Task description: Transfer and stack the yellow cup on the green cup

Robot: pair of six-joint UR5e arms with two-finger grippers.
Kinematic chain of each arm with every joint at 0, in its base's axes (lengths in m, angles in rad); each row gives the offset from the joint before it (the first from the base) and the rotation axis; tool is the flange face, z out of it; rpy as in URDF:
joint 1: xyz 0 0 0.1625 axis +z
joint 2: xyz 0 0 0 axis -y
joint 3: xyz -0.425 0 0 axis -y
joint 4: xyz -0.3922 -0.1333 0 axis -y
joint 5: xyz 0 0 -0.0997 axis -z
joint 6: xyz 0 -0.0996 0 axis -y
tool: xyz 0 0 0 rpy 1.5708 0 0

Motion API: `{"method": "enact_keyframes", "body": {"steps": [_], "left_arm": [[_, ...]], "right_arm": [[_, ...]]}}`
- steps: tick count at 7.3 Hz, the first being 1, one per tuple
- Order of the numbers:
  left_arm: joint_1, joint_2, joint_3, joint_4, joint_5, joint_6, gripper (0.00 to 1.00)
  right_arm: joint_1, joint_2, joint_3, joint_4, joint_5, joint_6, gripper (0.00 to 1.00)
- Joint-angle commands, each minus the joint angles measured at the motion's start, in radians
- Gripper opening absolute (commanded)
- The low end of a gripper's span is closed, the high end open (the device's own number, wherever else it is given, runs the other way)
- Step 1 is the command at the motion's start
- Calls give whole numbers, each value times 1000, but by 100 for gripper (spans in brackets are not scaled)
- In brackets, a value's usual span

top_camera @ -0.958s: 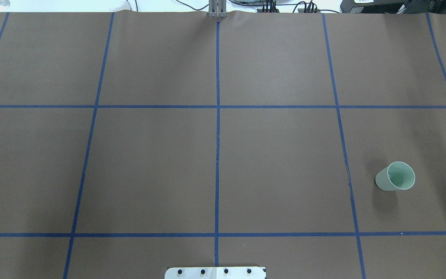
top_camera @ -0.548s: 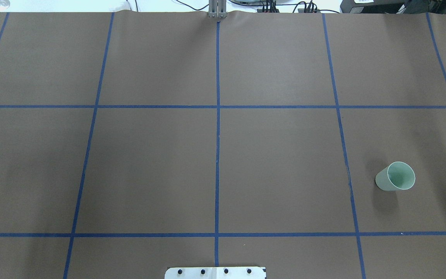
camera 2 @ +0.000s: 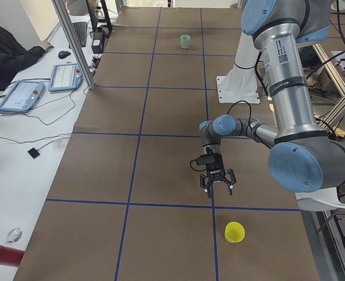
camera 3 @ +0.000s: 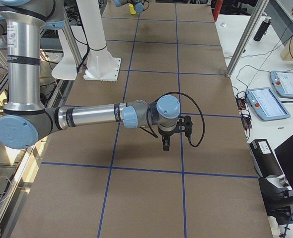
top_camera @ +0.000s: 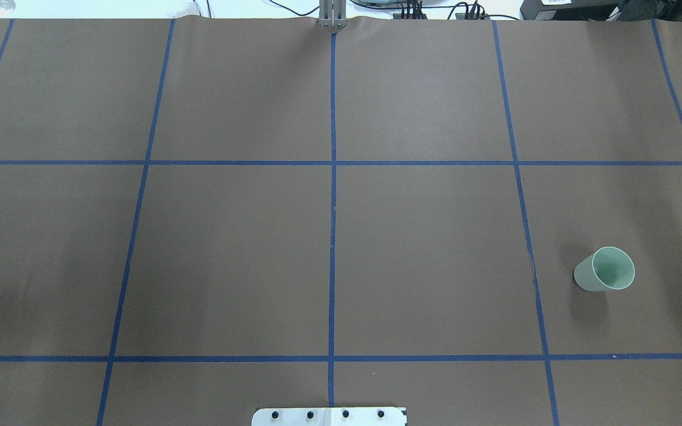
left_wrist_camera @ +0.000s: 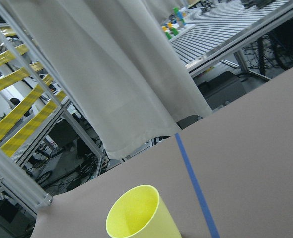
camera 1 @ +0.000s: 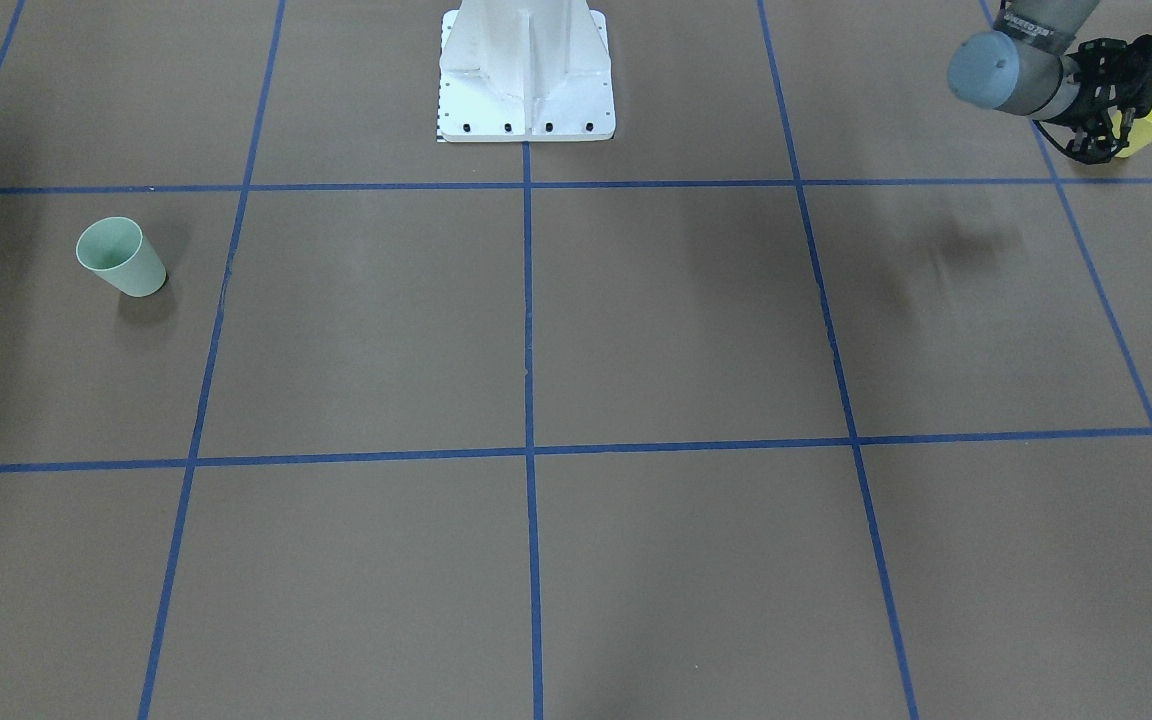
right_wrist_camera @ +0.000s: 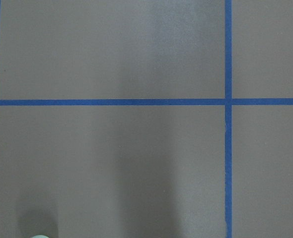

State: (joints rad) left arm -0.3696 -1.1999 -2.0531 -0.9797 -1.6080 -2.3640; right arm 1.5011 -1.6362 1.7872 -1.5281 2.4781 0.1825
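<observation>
**Two cups standing apart; yellow cup not gripped**

Two tumblers stand upright on the brown bench [top_camera: 228, 248], one on each side of the robot's white pedestal [camera 1: 526, 70].

Yellow cup [camera 2: 235, 232]: on the pedestal's left-arm side and well out from it. It rests mouth up on the bench, just beside a blue tape line [camera 2: 214, 246].

Green cup [top_camera: 604, 270]: on the pedestal's right-arm side and well out from it. It stands mouth up, alone in its taped square. The two cups are well apart, with the pedestal between them along the bench.

Left pincer [camera 2: 218, 191]: it hangs above the bench near the yellow cup, on the pedestal side of it. Its fingers are spread wide with nothing between them, and in the left-end view it is clear of the cup. The left wrist camera looks at the cup's open mouth, and no fingers show there.

Right pincer [camera 3: 165, 145]: it hangs above the bench forward of the pedestal, pointing down, with the forearm stretched out level. It shows only in the right-end view, so I cannot tell how far its fingers are parted.
</observation>
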Motion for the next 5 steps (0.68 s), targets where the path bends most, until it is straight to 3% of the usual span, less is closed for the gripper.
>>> {"method": "enact_keyframes", "body": {"steps": [1, 3, 5], "left_arm": [[63, -38, 112, 6, -81, -200, 100], [72, -127, 268, -4, -122, -277, 100], [74, -130, 319, -4, -121, -299, 100]], "right_arm": [[-1, 9, 0, -1, -1, 0, 100], [-1, 12, 4, -1, 4, 2, 100], [-1, 19, 4, -3, 5, 0, 100]]}}
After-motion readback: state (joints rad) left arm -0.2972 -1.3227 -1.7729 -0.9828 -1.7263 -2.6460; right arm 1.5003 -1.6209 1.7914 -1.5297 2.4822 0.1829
